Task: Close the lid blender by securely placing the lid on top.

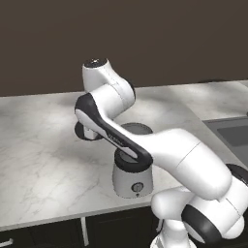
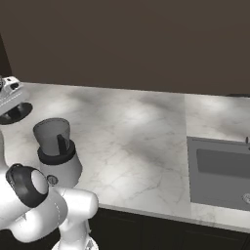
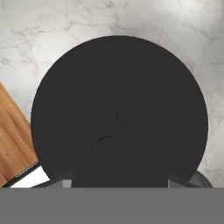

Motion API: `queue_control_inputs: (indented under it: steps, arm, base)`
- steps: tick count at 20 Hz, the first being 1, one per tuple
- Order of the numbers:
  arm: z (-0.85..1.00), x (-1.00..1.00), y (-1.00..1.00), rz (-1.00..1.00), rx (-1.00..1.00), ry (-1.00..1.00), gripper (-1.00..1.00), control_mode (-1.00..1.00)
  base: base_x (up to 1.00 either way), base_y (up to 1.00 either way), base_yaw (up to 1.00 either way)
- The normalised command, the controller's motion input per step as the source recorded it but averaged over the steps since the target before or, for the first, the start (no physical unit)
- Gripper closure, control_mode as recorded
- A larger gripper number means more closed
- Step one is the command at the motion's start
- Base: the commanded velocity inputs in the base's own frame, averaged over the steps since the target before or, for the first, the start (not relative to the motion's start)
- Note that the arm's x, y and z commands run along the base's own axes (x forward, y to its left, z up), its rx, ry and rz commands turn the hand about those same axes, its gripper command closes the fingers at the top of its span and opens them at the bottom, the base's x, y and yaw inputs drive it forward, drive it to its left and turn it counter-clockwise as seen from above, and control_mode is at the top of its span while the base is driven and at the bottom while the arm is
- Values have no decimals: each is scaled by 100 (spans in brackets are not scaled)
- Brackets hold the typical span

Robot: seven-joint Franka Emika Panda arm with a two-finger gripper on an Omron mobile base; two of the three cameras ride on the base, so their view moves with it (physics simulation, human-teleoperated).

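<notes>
Hanging directly over the lid (image 2: 18,113), the tool (image 2: 10,106), near the left edge of the right base view. Looking straight down in the hand view onto the flat black disc of the lid (image 3: 119,109), with its small knob showing faintly at the centre. Blending into that black surface, the dark fingertips, clamping the lid.

Held up well above the pale marble worktop (image 2: 136,141), the lid, also peeking out as a dark round edge behind the white arm in the left base view (image 1: 85,131).

Standing upright near the front edge of the worktop (image 1: 38,160), the blender (image 2: 56,146), well apart from the lid and nearer the robot. Showing an open mouth on its translucent grey jar, with a black collar and black handle above a light grey base and front dial (image 1: 137,187).

Sitting sunk into the worktop far to the right, a grey sink (image 2: 219,171).
</notes>
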Motion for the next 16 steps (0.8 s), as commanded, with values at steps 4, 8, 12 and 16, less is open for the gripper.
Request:
queue_control_inputs:
  steps: [4,8,12,16]
  arm:
    - [14,0,-68,0,0,4,100,-100]
    - [3,0,-65,0,0,8,100,-100]
    - [-6,0,-44,0,0,12,100,-100]
    - [-6,0,-39,0,0,10,100,-100]
  base:
    - [0,0,0]
    - [0,0,0]
    - [0,0,0]
    - [0,0,0]
